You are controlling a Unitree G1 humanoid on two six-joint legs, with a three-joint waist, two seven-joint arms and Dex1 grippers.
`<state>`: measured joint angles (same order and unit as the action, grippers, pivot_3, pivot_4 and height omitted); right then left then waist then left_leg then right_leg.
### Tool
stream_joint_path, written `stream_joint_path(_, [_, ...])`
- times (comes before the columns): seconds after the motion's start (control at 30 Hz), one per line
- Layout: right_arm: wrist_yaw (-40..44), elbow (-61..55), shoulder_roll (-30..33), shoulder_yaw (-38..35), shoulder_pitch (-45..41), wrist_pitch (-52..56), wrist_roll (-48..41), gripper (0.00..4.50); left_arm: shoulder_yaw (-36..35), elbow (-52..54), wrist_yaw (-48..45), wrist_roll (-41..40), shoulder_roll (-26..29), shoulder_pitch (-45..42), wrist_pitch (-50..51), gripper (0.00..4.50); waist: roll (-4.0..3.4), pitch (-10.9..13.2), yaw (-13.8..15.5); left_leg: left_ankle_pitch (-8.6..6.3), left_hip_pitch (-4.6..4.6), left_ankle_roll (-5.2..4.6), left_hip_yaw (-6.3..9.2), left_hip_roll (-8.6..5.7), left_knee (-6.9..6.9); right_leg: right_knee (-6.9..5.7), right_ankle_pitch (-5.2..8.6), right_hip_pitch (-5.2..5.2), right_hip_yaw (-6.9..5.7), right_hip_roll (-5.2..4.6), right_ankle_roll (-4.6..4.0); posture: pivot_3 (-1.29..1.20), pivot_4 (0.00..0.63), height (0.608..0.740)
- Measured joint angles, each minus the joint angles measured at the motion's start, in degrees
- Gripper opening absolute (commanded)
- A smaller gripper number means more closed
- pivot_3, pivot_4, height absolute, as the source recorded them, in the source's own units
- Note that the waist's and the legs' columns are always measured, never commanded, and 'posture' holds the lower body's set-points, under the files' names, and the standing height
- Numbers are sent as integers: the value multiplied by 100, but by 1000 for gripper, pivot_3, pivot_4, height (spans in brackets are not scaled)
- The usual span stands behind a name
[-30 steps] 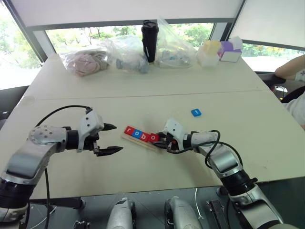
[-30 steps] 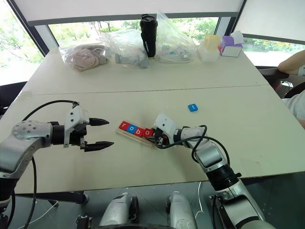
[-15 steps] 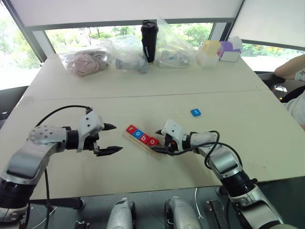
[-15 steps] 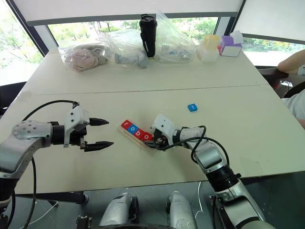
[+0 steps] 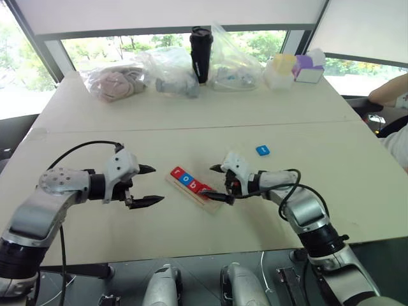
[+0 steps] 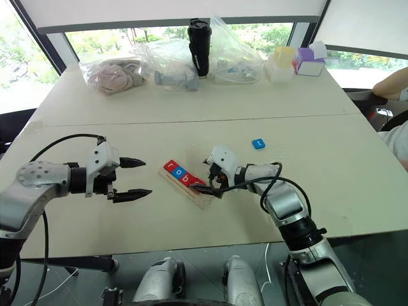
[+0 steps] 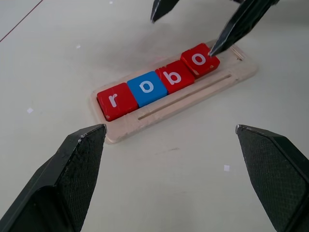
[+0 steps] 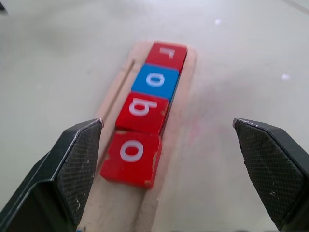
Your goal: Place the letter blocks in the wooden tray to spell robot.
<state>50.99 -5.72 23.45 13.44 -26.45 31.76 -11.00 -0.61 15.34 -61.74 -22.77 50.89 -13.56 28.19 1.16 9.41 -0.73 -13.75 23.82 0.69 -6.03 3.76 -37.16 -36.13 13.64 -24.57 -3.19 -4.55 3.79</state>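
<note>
Four letter blocks (image 7: 159, 82) r, o, b, o seated in wooden tray (image 7: 231, 77) mid-bench; last red o (image 8: 130, 153) slightly askew. Blue block (image 5: 262, 150) loose, well apart toward far right. Judged light, stiff, thin: pinch by opposite edges. Right gripper (image 5: 220, 183) jaws released, at tray end. Left gripper (image 5: 148, 185) jaws released, empty. Bags (image 5: 167, 71), bottle (image 5: 200, 53), boxes (image 5: 294, 68) far off; path clear.

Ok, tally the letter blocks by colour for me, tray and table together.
Red: 3, r, b and o, in the wooden tray
Blue: 2, o in the tray, one loose on the table
Total: 5
</note>
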Motion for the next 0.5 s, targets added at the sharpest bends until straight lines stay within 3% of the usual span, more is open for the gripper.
stream_joint_path(0.17, [-301, -12, 83, -250, 35, -253, 45, 4475, 34, -2, -1, 26, -4, 11, -2, 4500, 0, 0, -2, 0, 0, 0, -1, 0, 0, 0, 0, -1, 0, 0, 0, 0, 150, 740])
stream_joint_path(0.5, [-522, 315, 454, -2, 375, -1120, 714, 4475, 82, -58, -21, 30, -46, -22, -12, 4500, 0, 0, -14, 0, 3, 0, -4, -1, 0, 1, 0, -3, 0, 2, 0, 0, 150, 740])
